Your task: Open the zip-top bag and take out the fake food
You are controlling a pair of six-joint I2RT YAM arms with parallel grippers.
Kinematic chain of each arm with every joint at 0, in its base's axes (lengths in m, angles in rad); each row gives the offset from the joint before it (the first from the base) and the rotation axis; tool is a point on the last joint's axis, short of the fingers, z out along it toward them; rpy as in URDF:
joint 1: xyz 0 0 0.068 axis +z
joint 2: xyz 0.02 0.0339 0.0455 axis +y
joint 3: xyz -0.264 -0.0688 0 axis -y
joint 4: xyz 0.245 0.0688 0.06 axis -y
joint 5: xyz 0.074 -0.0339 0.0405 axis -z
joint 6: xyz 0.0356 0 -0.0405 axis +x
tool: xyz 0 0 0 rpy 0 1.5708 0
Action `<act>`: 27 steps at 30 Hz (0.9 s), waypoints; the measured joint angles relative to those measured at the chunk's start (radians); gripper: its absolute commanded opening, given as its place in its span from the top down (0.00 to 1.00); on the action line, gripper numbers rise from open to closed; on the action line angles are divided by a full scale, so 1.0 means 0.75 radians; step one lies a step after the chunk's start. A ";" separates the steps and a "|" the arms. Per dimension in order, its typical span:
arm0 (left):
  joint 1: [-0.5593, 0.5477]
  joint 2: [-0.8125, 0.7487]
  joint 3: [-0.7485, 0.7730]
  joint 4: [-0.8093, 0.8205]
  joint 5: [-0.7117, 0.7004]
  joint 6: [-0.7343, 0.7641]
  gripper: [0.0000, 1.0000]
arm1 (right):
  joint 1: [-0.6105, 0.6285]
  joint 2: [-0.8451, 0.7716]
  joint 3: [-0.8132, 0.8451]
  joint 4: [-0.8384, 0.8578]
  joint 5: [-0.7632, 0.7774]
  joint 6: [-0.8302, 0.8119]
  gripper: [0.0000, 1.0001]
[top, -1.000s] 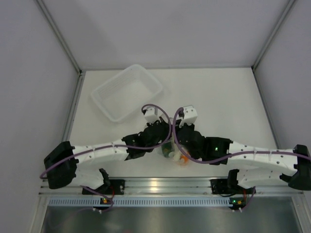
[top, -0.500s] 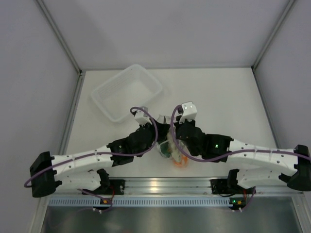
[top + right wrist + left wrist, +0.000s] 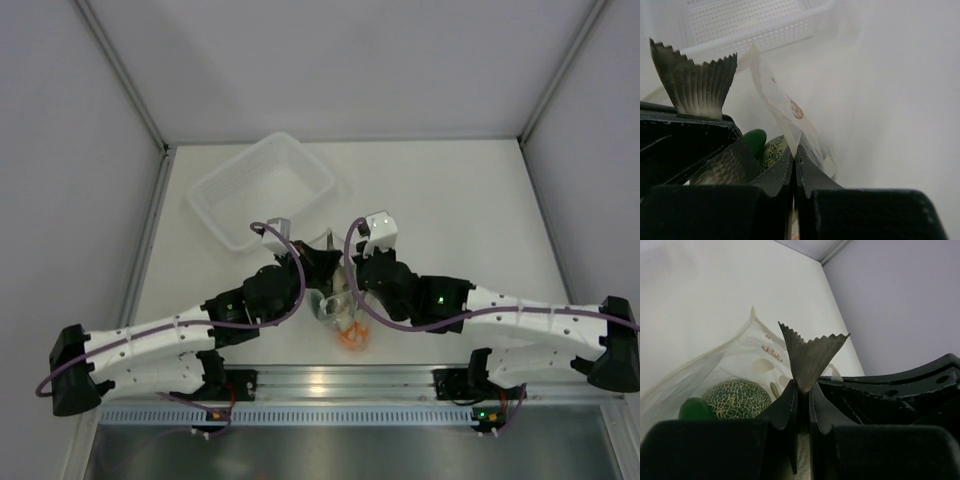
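My left gripper (image 3: pixel 802 390) is shut on the grey-brown fish (image 3: pixel 812 352), whose fanned tail sticks up past the fingertips. My right gripper (image 3: pixel 795 148) is shut on the top edge of the clear zip-top bag (image 3: pixel 782 107). The bag (image 3: pixel 715 370) hangs open and holds the netted pale-green ball (image 3: pixel 737 397) and the dark green cucumber (image 3: pixel 692 408). In the top view both grippers, left (image 3: pixel 318 268) and right (image 3: pixel 345 275), meet above the bag (image 3: pixel 335 310), and the orange ball (image 3: pixel 350 338) shows at its lower end. The fish tail also shows in the right wrist view (image 3: pixel 692 85).
The white perforated basket (image 3: pixel 215 205) stands at the back left, just beyond the grippers; it also shows in the right wrist view (image 3: pixel 755 25). The table's near edge is a metal rail (image 3: pixel 320 380) close below the bag.
The left arm has swung out leftward and its wrist has drawn back to the left with the fish. The bag and the orange ball have shifted slightly left and nearer.
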 measured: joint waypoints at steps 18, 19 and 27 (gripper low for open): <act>0.001 -0.050 -0.004 0.214 -0.157 0.216 1.00 | 0.110 0.134 0.120 -0.129 0.096 0.081 1.00; 0.005 -0.067 -0.003 0.214 -0.156 0.218 1.00 | 0.110 0.134 0.120 -0.139 0.108 0.091 1.00; 0.114 -0.169 0.017 0.248 -0.002 0.211 1.00 | 0.102 0.134 0.107 -0.154 0.156 0.118 1.00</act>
